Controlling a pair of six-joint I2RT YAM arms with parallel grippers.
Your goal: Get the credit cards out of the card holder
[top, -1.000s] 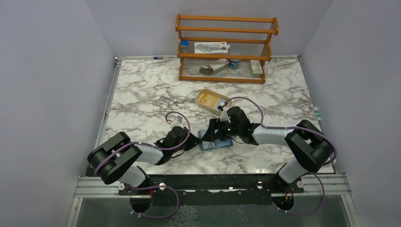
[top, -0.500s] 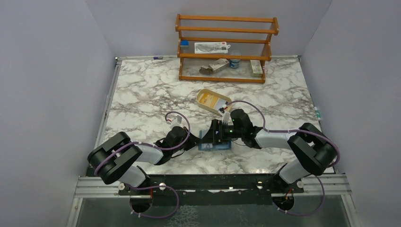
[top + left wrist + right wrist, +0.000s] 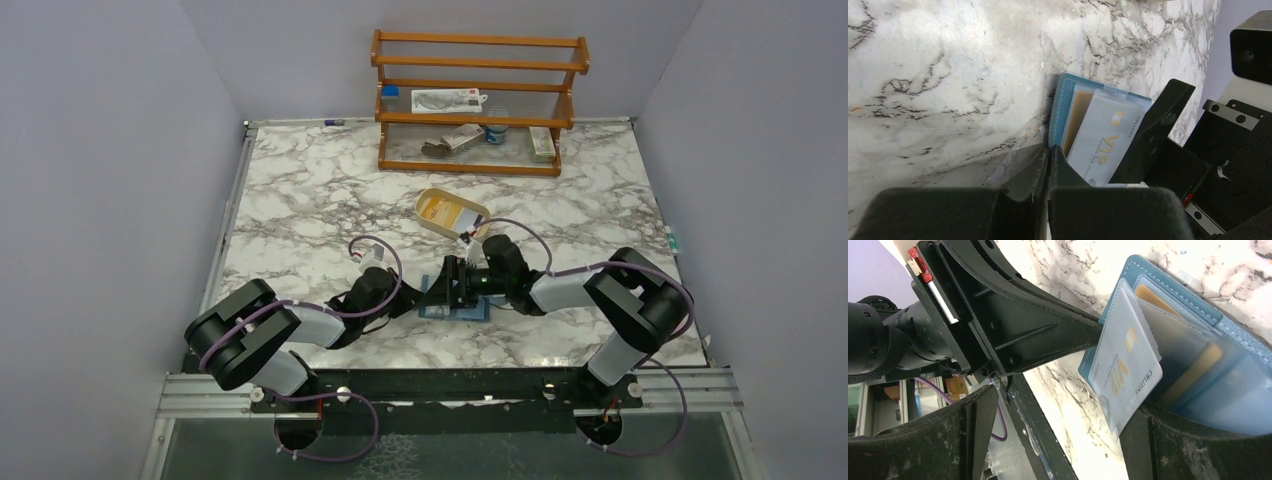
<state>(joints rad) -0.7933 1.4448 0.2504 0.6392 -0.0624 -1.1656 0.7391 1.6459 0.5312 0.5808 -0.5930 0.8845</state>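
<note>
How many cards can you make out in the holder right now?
2 for sure: a pale VIP card sticking out of the card holder at the front, and a tan card in a clear sleeve behind it. More may be hidden.

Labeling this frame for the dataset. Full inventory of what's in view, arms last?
card holder: 1, teal-blue, lying open on the table between the two arms.
VIP card: 1, pale grey with gold print, sticking partly out of the holder.
gold card: at least 1, tan, behind a clear sleeve in the holder.
tray: 1, tan with yellow inside, mid-table beyond the holder.
rack: 1, orange wood, far edge, holding several small items too small to name.
table: 1, white-grey marble.
left gripper: fingers shut on the holder's near edge.
right gripper: fingers open, one on each side of the VIP card's free end.
</note>
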